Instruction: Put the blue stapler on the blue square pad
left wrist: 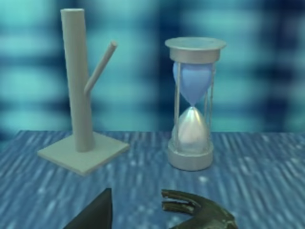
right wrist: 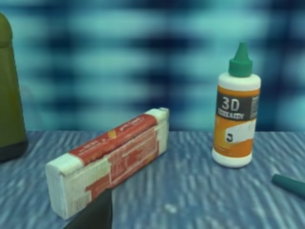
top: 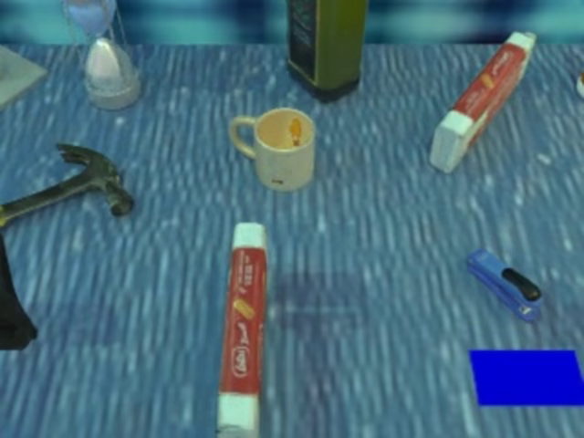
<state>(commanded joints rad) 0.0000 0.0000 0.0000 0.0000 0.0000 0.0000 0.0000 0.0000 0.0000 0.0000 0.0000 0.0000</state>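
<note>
The blue stapler [top: 505,285], with its black oblong top piece, lies at the right of the table. It rests on the tabletop just behind the blue square pad [top: 527,377], a small gap apart. The pad is a vivid deep-blue patch at the front right corner with nothing on it. My left gripper [top: 14,315] is parked at the table's left edge, far from both; one dark finger [left wrist: 97,214] shows, with bare table beside it. My right gripper is outside the top view. One of its fingers [right wrist: 97,214] shows, open, facing the back-right tube. Neither wrist view shows the stapler or the pad.
A red-and-white tube [top: 244,333] lies front centre, and another [top: 481,100] back right. A cream mug [top: 278,146], a green bottle [top: 327,41], an hourglass [top: 108,55], a hammer [top: 73,187] and a grey slab [top: 14,73] fill the back and left. A glue bottle [right wrist: 235,121] stands far right.
</note>
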